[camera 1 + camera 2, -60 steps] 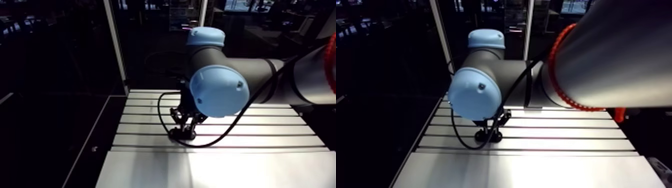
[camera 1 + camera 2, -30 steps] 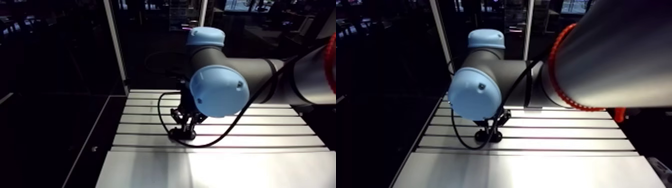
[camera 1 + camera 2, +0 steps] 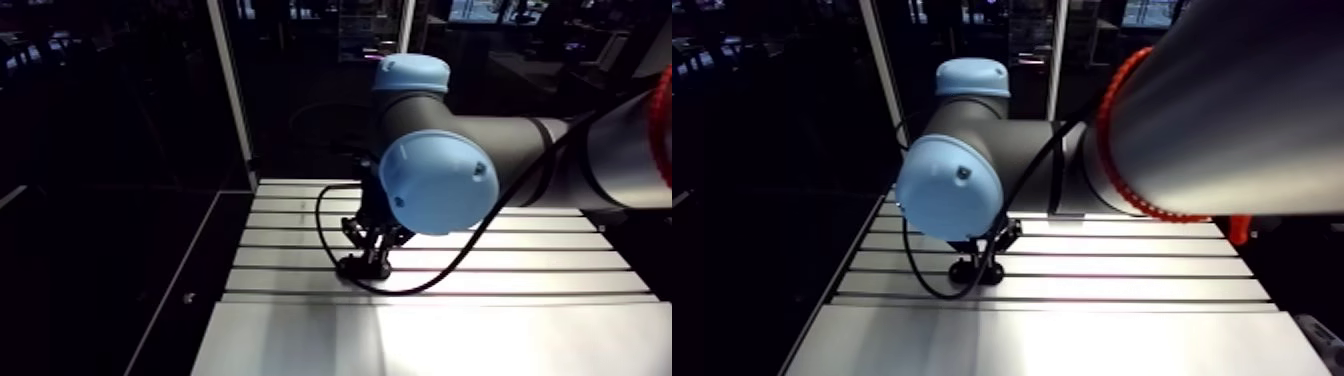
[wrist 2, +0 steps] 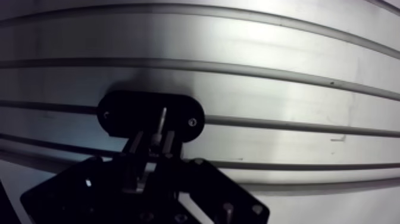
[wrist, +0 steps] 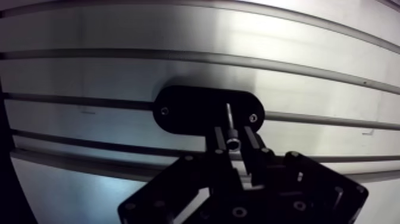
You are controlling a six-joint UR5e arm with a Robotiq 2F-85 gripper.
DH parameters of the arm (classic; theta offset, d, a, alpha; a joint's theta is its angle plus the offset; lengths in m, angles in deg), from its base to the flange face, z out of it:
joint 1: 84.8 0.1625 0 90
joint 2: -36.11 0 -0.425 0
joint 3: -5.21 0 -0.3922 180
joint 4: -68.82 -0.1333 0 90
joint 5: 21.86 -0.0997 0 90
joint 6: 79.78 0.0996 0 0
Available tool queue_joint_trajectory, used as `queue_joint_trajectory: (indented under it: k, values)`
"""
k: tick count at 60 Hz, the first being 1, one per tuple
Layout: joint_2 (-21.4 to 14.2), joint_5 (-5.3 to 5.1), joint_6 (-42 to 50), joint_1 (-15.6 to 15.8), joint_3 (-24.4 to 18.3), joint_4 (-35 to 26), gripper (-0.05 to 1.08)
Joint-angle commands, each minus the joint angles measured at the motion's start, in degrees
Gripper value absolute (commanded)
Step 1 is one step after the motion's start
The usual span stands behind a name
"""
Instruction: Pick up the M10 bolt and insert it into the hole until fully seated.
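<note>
Grips the M10 bolt (image 5: 230, 126) between the two fingers (image 5: 219, 138) of the tool (image 5: 234, 142), clamped on the bolt's head, with the thin bright shank pointing straight ahead of the fingertips

Aims that shank at a black oval plate (image 5: 190, 110) lying flat on the desk (image 5: 119, 71), the tip ending over the plate's dark face, nearer to one rounded end than to the other

Cannot tell from the wrist view whether the tip stands in a hole or only meets the surface, given the plain black of the plate's face at that spot

Shows a small bright screw (image 5: 164, 111) near one rounded end of the plate and a second near the other end, one on either side of the shank

Finds the plate set lengthwise along one long slot (image 5: 333, 120) of the desk, with further slots running parallel ahead of it and beside the tool

From the arm view, shows the tool down low at the desk, right over the dark plate, with pale ribbed aluminium all around
</note>
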Motion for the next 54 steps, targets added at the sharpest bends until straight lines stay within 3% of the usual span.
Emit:
queue_joint_trajectory:
  k: [1,22,47,54]
  values:
    - [-0.1,0.08,0.0,0.0,0.0,0.0,0.77]
    - [-0.6,-0.71,-0.1,-0.2,-0.6,-0.1,0.85]
    - [-2.2,-0.01,-0.6,-0.2,-2.2,-0.8,0.9]
    - [-2.7,-0.09,-0.8,-0.3,-3.4,-2.6,0.96]
